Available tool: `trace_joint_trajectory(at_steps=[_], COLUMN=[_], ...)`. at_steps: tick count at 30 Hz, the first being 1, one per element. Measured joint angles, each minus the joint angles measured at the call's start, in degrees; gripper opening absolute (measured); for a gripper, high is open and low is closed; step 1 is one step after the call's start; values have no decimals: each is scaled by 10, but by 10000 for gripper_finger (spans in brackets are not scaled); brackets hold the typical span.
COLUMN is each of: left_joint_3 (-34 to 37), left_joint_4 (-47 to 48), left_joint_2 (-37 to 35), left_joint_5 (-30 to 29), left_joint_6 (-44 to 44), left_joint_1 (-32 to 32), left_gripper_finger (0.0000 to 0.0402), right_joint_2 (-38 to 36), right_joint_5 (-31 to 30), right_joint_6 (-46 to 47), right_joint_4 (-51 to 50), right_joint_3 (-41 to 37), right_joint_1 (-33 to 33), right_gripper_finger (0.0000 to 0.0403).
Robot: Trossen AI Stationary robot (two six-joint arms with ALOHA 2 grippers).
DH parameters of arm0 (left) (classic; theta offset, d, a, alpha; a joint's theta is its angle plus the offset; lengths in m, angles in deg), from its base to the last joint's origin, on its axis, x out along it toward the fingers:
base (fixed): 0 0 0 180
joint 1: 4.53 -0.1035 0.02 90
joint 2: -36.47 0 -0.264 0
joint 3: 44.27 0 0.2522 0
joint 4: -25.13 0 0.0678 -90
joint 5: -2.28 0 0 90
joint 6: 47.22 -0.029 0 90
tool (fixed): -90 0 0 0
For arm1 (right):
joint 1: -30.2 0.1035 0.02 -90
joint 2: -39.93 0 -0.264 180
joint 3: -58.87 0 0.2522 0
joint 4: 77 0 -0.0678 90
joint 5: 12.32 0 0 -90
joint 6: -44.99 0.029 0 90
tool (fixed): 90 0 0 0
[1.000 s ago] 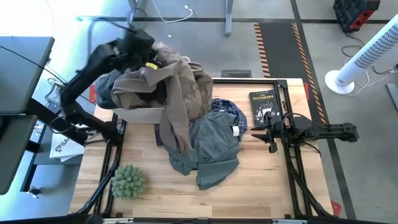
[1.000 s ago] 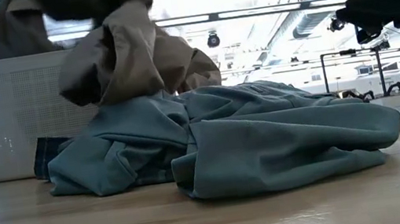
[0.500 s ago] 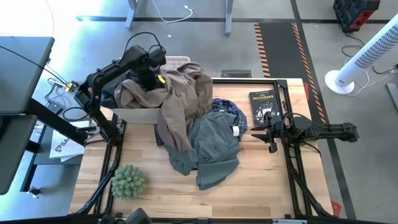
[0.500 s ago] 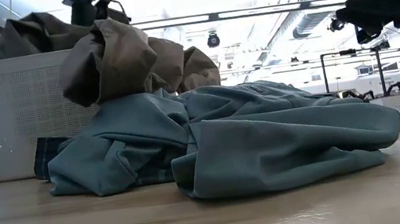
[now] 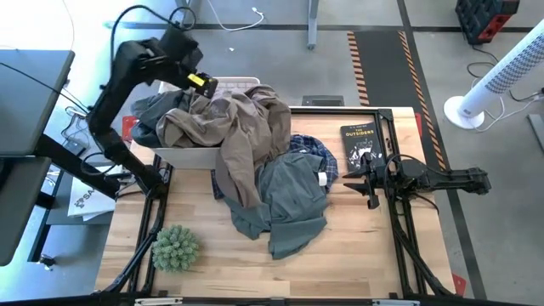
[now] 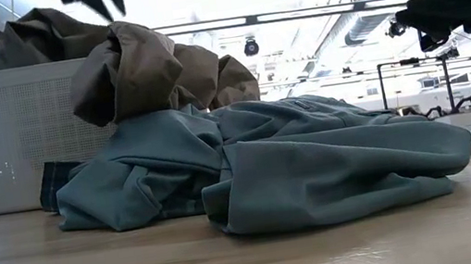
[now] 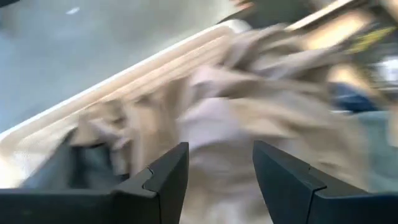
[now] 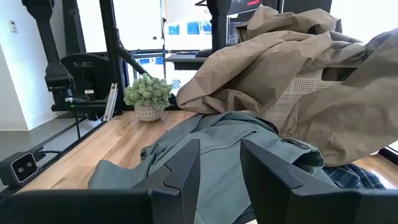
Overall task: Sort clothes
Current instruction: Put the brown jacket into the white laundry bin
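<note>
2 garments worry me most. The taupe-brown garment point(image 5: 242, 127) lies half in the white basket point(image 5: 191, 157) at the table's far left corner and half out, its long tail draped over the rim onto the grey-green T-shirt point(image 5: 285, 200) at mid-table. If I reach for the T-shirt next, that tail may drag out with it, or pull the basket's load over the rim. The blue plaid shirt point(image 5: 310, 153) is mostly buried between the 2, only an edge showing, so a blind grab there could take 2 layers at once. The basket looks light; a snagged fabric could tip it.

My left gripper point(image 5: 197, 81) hangs above the basket's far edge, beyond the table's far left corner, the arm arched high and folded back over its base. Fingers point(image 7: 163, 177) are spread apart with nothing between them; in the left wrist view only taupe cloth and the basket rim lie below.

My right gripper point(image 5: 361, 178) waits low near the table's right edge, just beside the black book point(image 5: 359, 143), fingers apart, empty, pointing toward the pile.
</note>
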Motion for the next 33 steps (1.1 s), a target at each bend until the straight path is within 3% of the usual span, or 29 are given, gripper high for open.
trace_joint_trajectory(at_steps=[7,11,15,17,21,23,26,33], left_joint_3=[-4,-4,-4,-3,-3,-3,-3,-3], left_joint_4=[-109,-182,-175,-128,-22,3,-1,-35], left_joint_2=[-3,43,106,138,190,207,225,261], left_joint_5=[75,107,102,57,-129,-182,-175,-47], left_joint_6=[46,42,27,12,-17,-36,-52,-52], left_joint_1=[157,223,253,251,222,190,134,15], left_gripper_finger=[149,133,120,114,101,94,85,68], right_joint_2=[0,0,0,0,0,0,0,0], right_joint_5=[0,0,0,0,0,0,0,0], right_joint_6=[0,0,0,0,0,0,0,0], right_joint_4=[0,0,0,0,0,0,0,0], right_joint_3=[0,0,0,0,0,0,0,0], right_joint_1=[0,0,0,0,0,0,0,0], right_gripper_finger=[112,112,112,112,112,112,112,112])
